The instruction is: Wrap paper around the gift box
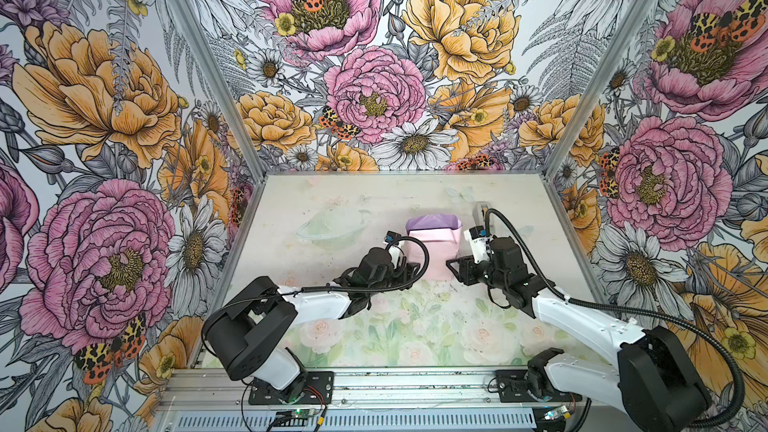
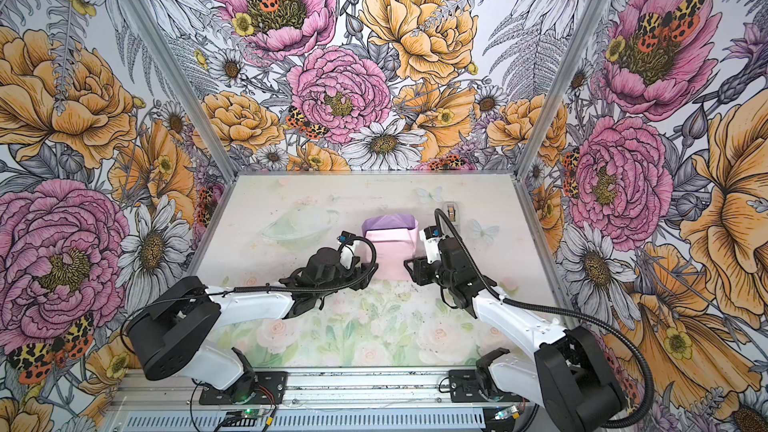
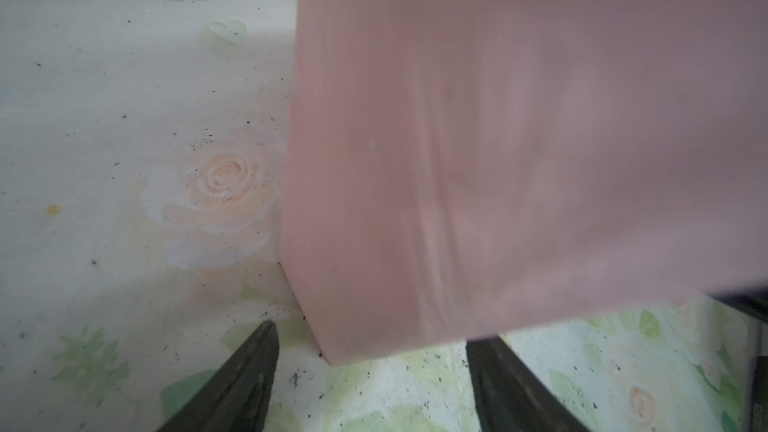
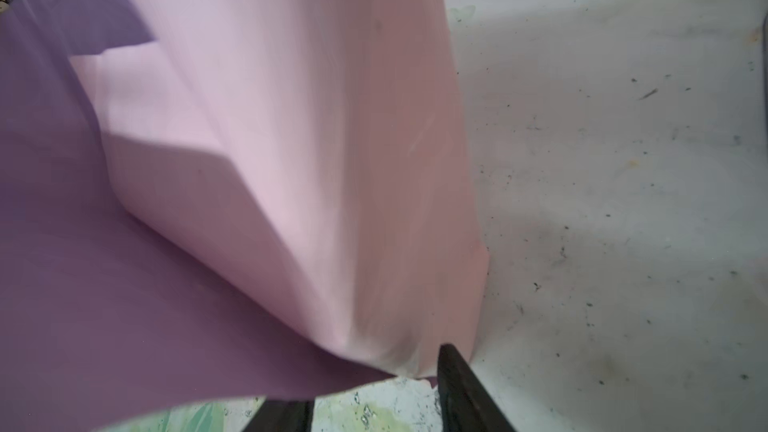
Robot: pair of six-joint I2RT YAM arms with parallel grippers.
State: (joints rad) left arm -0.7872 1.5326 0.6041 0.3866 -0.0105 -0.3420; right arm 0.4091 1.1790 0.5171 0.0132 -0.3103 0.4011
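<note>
Pink paper (image 1: 432,253) folded between parted jaws — camera label (image 1: 478,238) illegible.

Bold floral wallpaper walls (image 1: 374,76), pale rose-printed tabletop (image 1: 353,193), aluminium frame posts (image 1: 203,56)

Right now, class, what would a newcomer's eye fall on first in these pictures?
The loud floral walls hit first, rising round the pale table. Then the paper, pink in front and lilac at its top, stands folded up mid-table between the left gripper and the right gripper, both open.
</note>
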